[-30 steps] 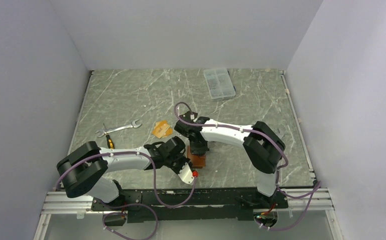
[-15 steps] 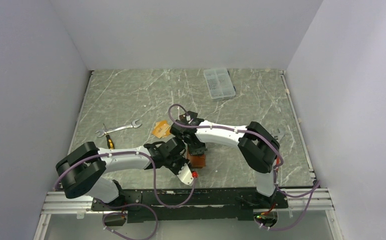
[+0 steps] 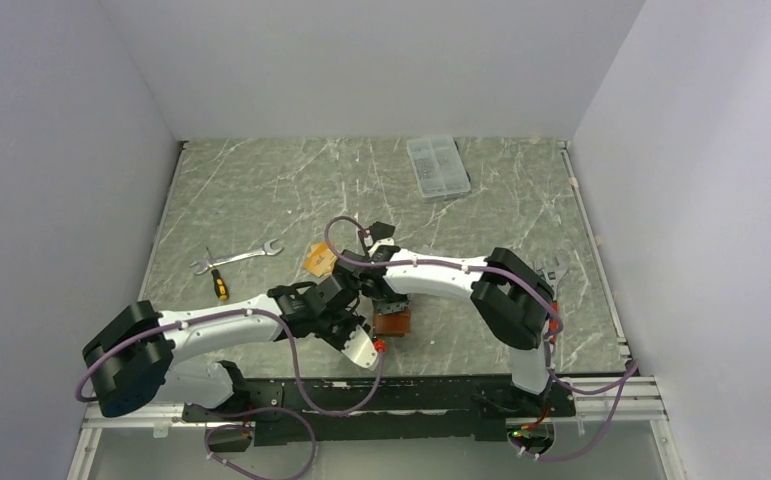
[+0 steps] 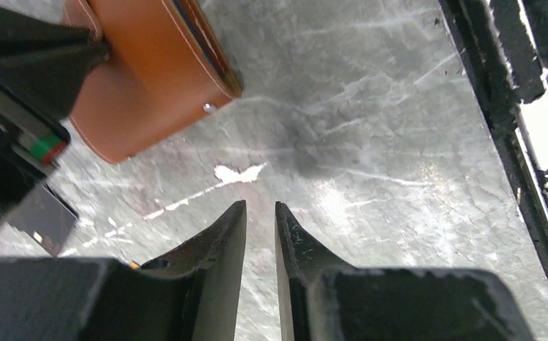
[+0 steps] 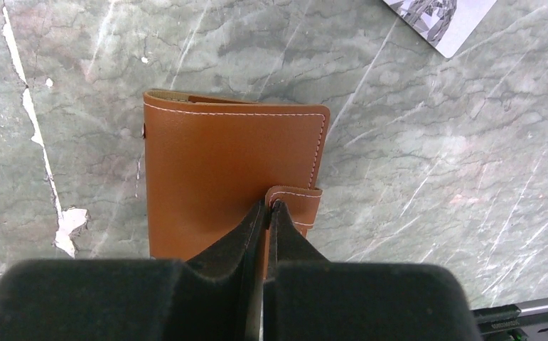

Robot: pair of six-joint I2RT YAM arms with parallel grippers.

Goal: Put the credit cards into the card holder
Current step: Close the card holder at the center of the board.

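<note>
The card holder (image 3: 394,323), a brown leather wallet, lies folded shut on the marble near the front edge (image 5: 221,163) (image 4: 150,78). My right gripper (image 5: 267,206) comes down on it from above, shut on its snap tab (image 5: 301,207); in the top view it (image 3: 388,302) is mostly under the wrist. My left gripper (image 4: 260,206) hovers over bare table just near-left of the holder (image 3: 373,347), with a narrow gap and nothing between the jaws. An orange-tan credit card (image 3: 317,260) lies behind the arms. A silver-grey card (image 5: 441,18) lies beyond the holder. A dark flat rectangle (image 4: 42,219), perhaps the black card, lies beside it.
A clear compartment box (image 3: 438,167) stands at the back. A wrench (image 3: 237,257) and a small screwdriver (image 3: 219,284) lie at the left. The black mounting rail (image 4: 519,121) runs along the near table edge close to the left gripper.
The right wrist has shifted a little left over the card holder. The left arm's elbow has swung out left and nearer, and its gripper moved slightly left.
</note>
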